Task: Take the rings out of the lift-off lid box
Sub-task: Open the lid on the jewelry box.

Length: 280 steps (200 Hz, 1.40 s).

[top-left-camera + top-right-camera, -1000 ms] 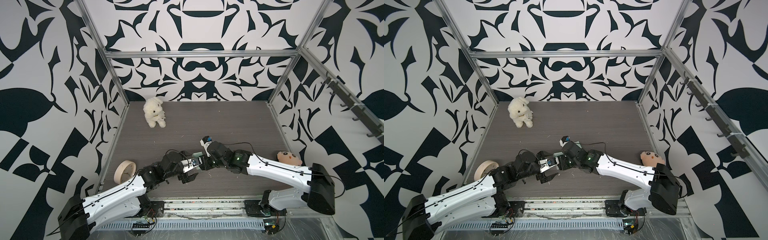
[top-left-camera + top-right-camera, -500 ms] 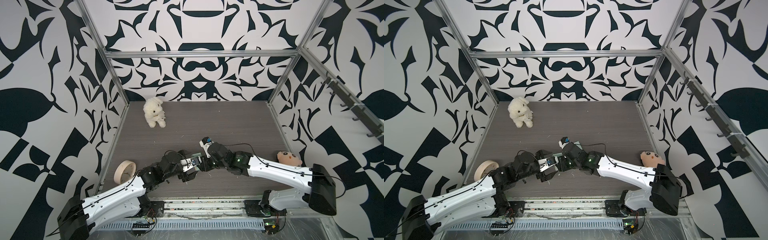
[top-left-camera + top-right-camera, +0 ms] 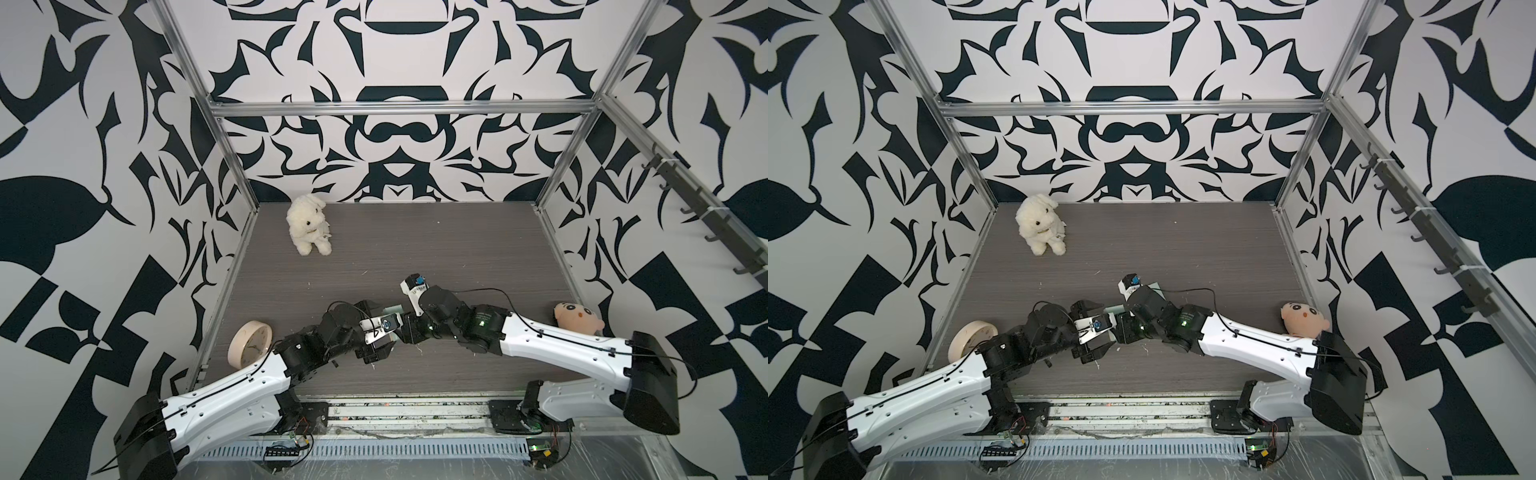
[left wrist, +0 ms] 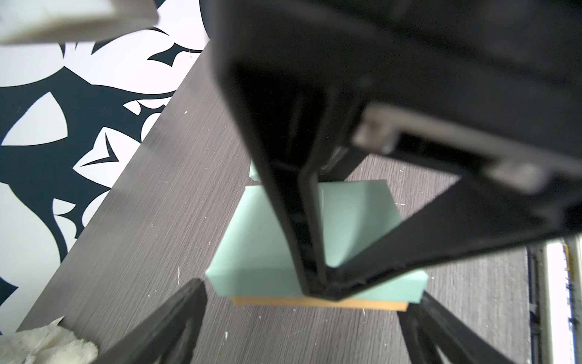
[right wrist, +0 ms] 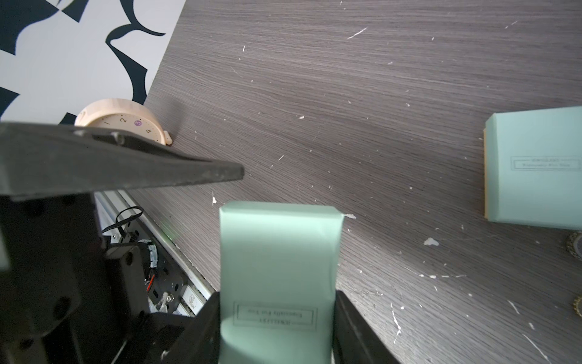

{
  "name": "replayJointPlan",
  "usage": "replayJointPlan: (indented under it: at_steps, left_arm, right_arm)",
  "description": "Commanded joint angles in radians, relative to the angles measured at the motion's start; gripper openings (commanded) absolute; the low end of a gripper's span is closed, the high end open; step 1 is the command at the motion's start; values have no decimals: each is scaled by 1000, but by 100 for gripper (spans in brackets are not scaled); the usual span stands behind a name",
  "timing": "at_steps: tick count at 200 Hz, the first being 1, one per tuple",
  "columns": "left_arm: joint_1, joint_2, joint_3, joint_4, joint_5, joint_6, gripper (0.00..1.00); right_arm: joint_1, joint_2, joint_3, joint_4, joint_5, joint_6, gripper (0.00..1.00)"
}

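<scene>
The right pincer (image 5: 277,297) was clamped on the mint box (image 5: 277,245); the left pincer (image 4: 310,293) stood apart, flanking its tan base (image 4: 274,302). Opening had yet to begin; next, the left must grip that base.

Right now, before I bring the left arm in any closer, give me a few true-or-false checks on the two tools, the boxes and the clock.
1. The right tool is shut on a mint box. True.
2. The left tool is shut on that box too. False: its fingers stand open, one on each side of the box's near end.
3. A second mint box lies on the table, apart from the held one. True.
4. The clock lies flat in the middle of the table. False: it stands upright at the table's left edge.
</scene>
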Motion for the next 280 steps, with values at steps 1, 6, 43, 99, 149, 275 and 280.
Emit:
replayJointPlan:
  at_steps: [1,6,43,99,149,275,280]
  left_arm:
    - [-3,-14,-11,6,-6,6,97]
    - [-3,-15,-11,8,-8,6,97]
    - [-3,-19,-15,22,-21,10,96]
    - [-3,-23,-19,27,-23,13,91]
    - [-3,-24,-17,34,-40,19,87]
    - [-3,-33,-20,61,-67,21,72]
    - [-3,-33,-19,60,-70,22,71]
  right_arm:
    - [4,-29,1,46,5,2,56]
    - [5,-29,0,49,1,3,56]
    - [9,-18,-1,61,-9,6,56]
    - [14,-13,-1,76,-14,10,56]
    - [17,-14,0,79,-17,11,56]
    - [26,11,6,92,-31,17,56]
    - [25,11,7,92,-31,16,56]
